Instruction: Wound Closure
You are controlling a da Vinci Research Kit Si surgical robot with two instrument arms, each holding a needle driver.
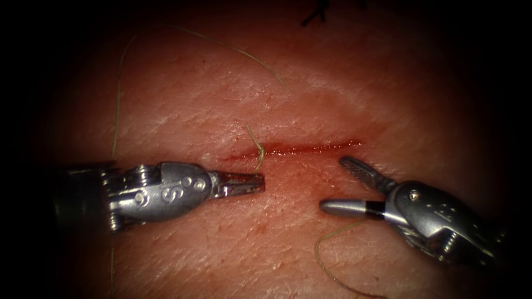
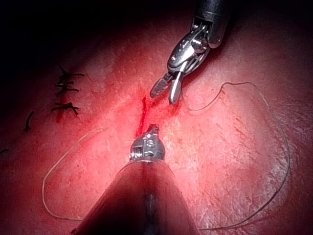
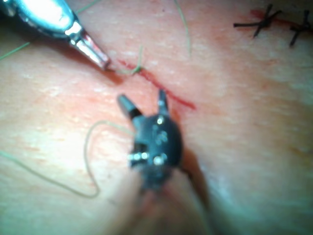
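Below one cut (image 1: 302,148): two tools; left tool (image 1: 252,182) jaws together, holding nothing; right tool (image 1: 339,185) jaws apart, holding nothing.

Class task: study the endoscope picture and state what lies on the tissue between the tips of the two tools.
In the endoscope view, bare tissue separates the left tool from the open right tool. The cut runs just above that stretch.

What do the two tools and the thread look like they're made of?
Left tool and right tool: polished metal, likely steel, judging by bright glints; the right one's open jaws show a cross-hatched face. Thread: thin, pale yellowish strand, smooth, probably a synthetic or gut suture; material uncertain.
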